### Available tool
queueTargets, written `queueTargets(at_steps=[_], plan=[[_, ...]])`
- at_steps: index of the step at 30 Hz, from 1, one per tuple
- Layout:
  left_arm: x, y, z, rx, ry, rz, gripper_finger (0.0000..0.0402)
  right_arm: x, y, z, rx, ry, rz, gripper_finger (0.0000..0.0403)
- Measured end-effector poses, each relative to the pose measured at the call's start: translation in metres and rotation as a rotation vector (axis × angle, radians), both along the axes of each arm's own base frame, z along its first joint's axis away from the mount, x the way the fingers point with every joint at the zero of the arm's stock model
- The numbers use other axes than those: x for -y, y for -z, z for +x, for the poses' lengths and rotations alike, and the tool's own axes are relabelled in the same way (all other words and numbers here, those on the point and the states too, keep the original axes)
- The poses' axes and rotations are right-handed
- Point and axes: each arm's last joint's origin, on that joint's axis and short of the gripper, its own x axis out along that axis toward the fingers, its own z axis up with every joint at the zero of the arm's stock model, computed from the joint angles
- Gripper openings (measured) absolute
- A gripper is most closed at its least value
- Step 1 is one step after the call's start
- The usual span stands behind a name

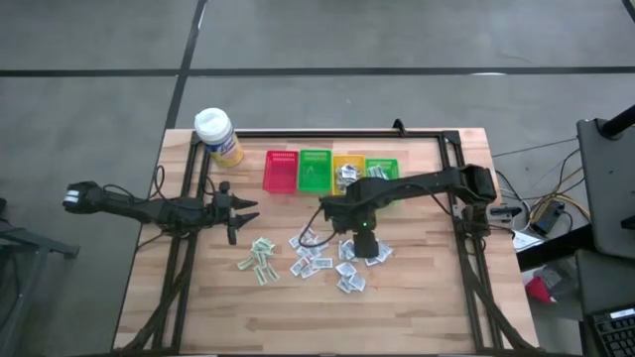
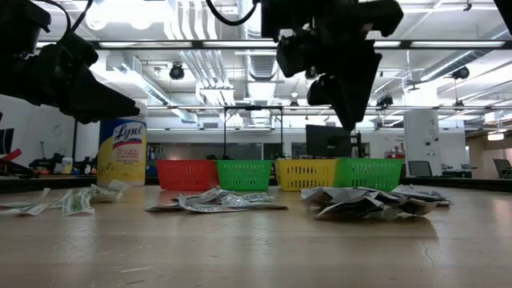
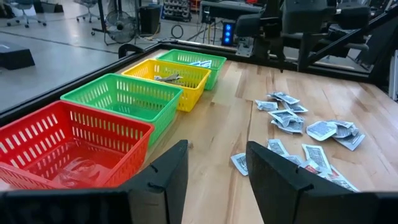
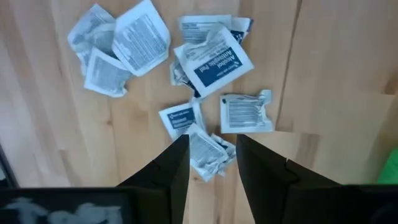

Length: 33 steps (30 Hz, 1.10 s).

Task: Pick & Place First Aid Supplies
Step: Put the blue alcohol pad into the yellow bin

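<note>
Four baskets are lined along the far side of the table [image 1: 417, 297]: the red basket [image 1: 280, 172], a green basket [image 1: 316, 171], the yellow basket [image 1: 347, 169] and a second green basket [image 1: 382, 168]. A yellow bottle [image 1: 217, 136] is stood near the table's left corner.

Dozens of first aid packets [image 1: 316, 263] are scattered across the middle of the table, none stacked neatly; a few are seen already lying in the yellow basket.

Right gripper [image 4: 211, 158]: held above the right-hand heap, fingers parted narrowly, with a crumpled packet [image 4: 208, 152] lying between the tips. No grip is confirmed; the low view shows this gripper hanging well clear of the packets.

Left gripper [image 3: 214, 168]: parked near the left edge, aimed along the basket row, fingers apart, nothing held.

Handling, as judged: packets look very light, thin, soft and creased; likely to slide on the wood or lift in pairs where overlapped. A raised, crumpled edge is best pinched, not a flat face.

Views: print and overlap of single packets are given only by the right wrist view; the gap beneath the gripper only by the low view; basket contents by the left wrist view.
</note>
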Motion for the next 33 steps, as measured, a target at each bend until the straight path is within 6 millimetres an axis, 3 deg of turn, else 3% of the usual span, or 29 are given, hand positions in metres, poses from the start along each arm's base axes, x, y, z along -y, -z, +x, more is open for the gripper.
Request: queueTargets(at_steps=[5,17,33], plan=[[0.000,0.000,0.000,-0.001,0.000,0.001,0.0158,0.003,0.009,-0.003,-0.019,-0.005,-0.073,0.0127],[0.000,0.000,0.000,-0.002,0.001,0.005,0.0158,0.005,0.054,-0.013,-0.013,-0.001,-0.153,0.0122],[0.000,0.000,0.000,0.000,0.000,-0.001,0.0158,0.006,0.083,-0.017,0.072,-0.018,-0.176,0.0123]])
